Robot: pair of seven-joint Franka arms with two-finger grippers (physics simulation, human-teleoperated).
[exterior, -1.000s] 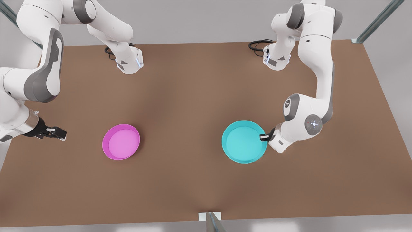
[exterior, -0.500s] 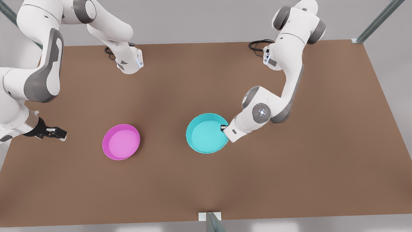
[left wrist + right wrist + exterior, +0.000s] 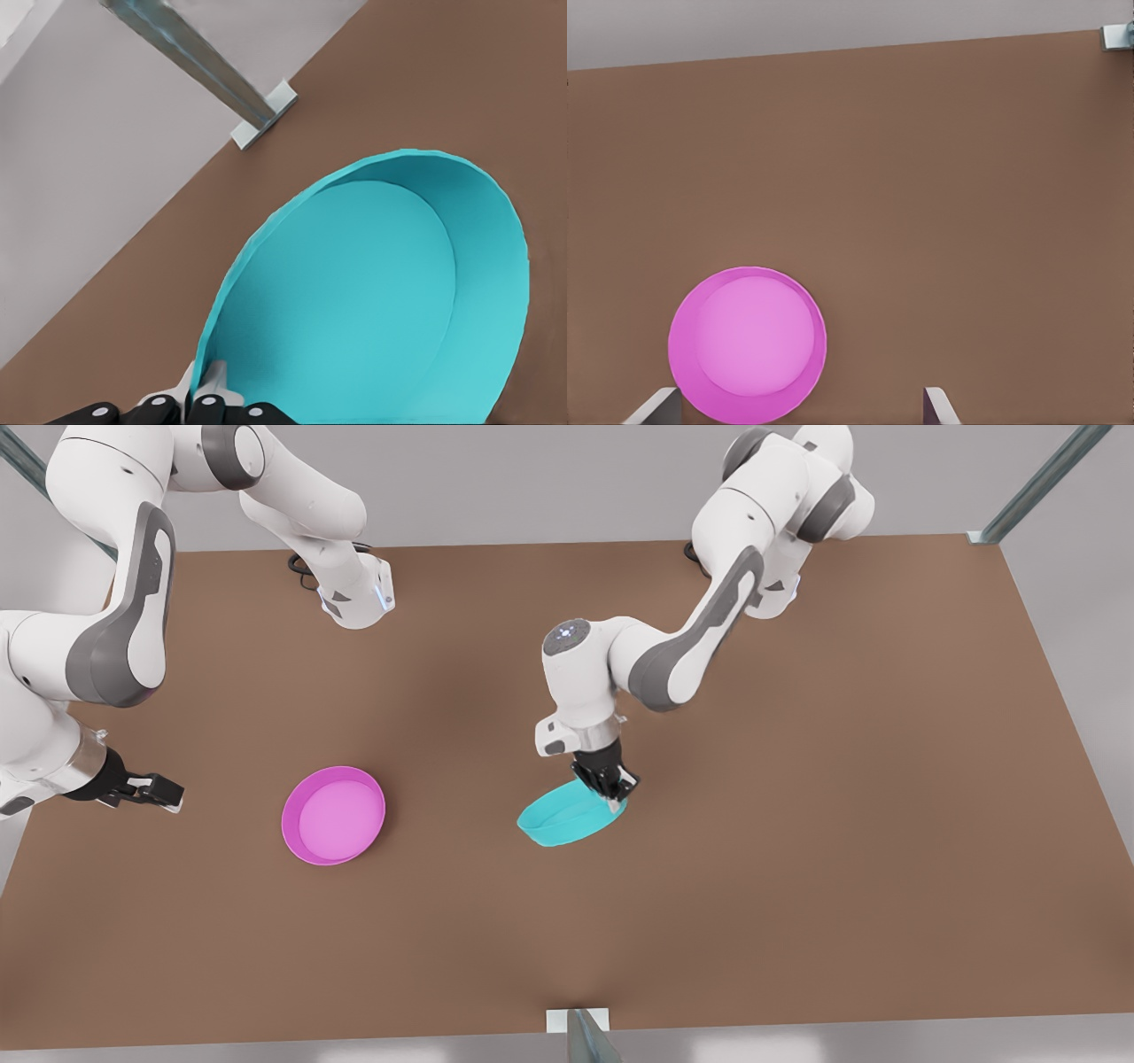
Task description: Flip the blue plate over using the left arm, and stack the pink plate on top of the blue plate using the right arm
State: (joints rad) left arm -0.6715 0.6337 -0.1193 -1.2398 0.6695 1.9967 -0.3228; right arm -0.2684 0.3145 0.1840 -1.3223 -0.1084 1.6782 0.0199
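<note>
Turquoise plastic marks the blue plate [image 3: 567, 821], which is tilted steeply near the middle of the brown worktop [image 3: 797, 850], its lower edge toward the front view's seven o'clock and its upper rim raised. The left gripper [image 3: 609, 784] clamps that upper rim from above, at the plate's two o'clock in the front view. In the left wrist view the black fingers [image 3: 205, 411] pinch the rim with the plate's [image 3: 372, 292] hollow inside facing the camera. The left arm [image 3: 673, 646] reaches in from the worktop's far edge on the front view's right.

The pink plate [image 3: 333, 815] lies flat and rim-up on the worktop, well apart from the blue plate at its nine o'clock in the front view. The right gripper [image 3: 158, 790] hangs further toward nine o'clock of the pink plate, near the worktop's edge, apart from it and holding nothing. The right arm [image 3: 115, 638] waits there. In the right wrist view the pale fingertips [image 3: 656, 407] stand wide apart, with the pink plate [image 3: 748, 343] lying ahead between them.
</note>
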